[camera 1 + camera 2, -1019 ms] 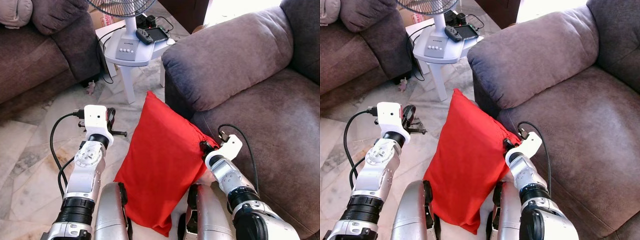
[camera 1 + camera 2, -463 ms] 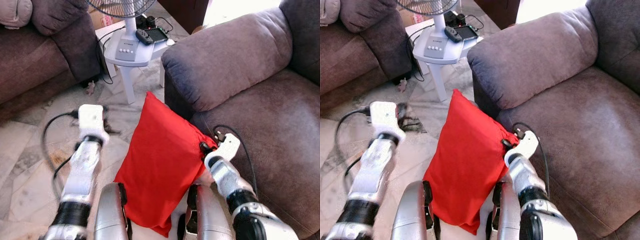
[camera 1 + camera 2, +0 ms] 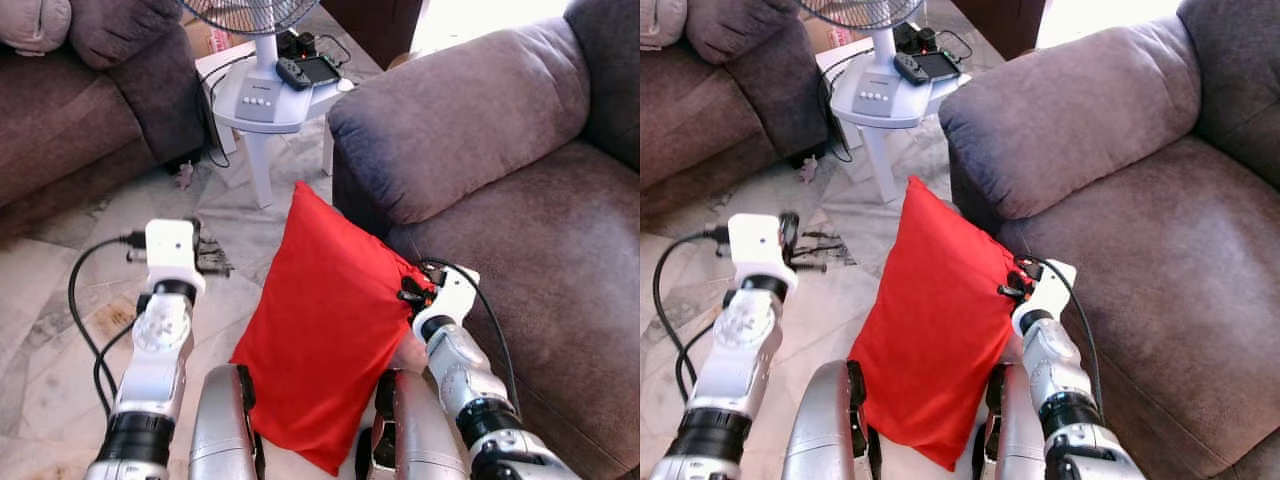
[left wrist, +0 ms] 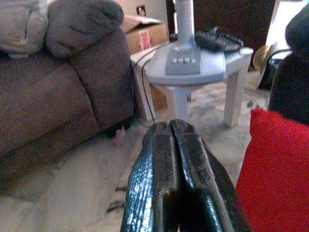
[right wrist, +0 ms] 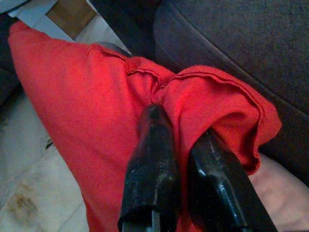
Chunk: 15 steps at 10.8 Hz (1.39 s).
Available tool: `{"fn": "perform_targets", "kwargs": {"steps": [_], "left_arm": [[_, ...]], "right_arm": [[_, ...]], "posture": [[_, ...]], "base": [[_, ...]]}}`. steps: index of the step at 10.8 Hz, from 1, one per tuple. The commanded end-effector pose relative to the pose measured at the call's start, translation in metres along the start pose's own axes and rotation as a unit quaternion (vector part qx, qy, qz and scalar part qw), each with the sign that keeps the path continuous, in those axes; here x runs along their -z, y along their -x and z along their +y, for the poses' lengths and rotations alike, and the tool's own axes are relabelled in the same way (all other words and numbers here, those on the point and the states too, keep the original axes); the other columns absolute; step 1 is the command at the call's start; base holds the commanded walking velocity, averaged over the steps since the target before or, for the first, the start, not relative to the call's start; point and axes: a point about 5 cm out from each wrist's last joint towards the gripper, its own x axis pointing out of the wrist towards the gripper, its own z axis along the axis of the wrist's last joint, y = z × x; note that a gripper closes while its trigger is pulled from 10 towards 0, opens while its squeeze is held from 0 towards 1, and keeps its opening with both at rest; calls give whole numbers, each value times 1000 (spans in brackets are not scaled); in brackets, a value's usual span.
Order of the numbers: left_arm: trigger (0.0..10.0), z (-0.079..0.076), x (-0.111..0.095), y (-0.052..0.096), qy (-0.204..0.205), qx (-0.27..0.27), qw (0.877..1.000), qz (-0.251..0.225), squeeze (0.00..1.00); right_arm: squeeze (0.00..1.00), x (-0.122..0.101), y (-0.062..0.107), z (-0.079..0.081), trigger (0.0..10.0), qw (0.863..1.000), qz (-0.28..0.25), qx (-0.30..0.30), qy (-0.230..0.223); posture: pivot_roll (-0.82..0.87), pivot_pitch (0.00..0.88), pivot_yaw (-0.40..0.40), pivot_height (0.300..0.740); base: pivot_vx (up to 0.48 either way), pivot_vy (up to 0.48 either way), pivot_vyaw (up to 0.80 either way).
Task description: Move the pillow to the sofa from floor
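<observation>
Jaws of right gripper [image 5: 181,145] pinch puckered red fabric pillow [image 3: 325,330].

Both eye views look down from the head at the red fabric pillow [image 3: 325,330]; each wrist view looks along its black fingers [image 5: 154,164] — sharing that pillow close up.

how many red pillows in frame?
1. The red pillow stands on edge on the floor, leaning against the sofa front, its corner pinched by the right gripper. Others could be hidden behind the sofas.
</observation>
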Motion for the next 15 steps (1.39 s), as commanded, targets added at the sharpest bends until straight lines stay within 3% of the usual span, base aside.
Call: {"fn": "perform_targets", "kwargs": {"steps": [1, 7, 15], "left_arm": [[10000, 2, 1, 1, -11, -1, 1000, -1, 0], [10000, -4, 1, -2, 2, -2, 1000, -5, 0], [10000, -4, -2, -3, 4, 5, 1000, -6, 0]], "right_arm": [[0, -19, 0, 1, 10000, 998, -55, -5, 20], [0, -33, 2, 7, 10000, 992, -115, -5, 50], [0, -31, 2, 10, 10000, 992, -116, -9, 51]], "posture": [[80, 145, -43, 577], [80, 166, -49, 577], [89, 185, -48, 577]], "base": [[0, 0, 0], [0, 0, 0], [0, 0, 0]]}}
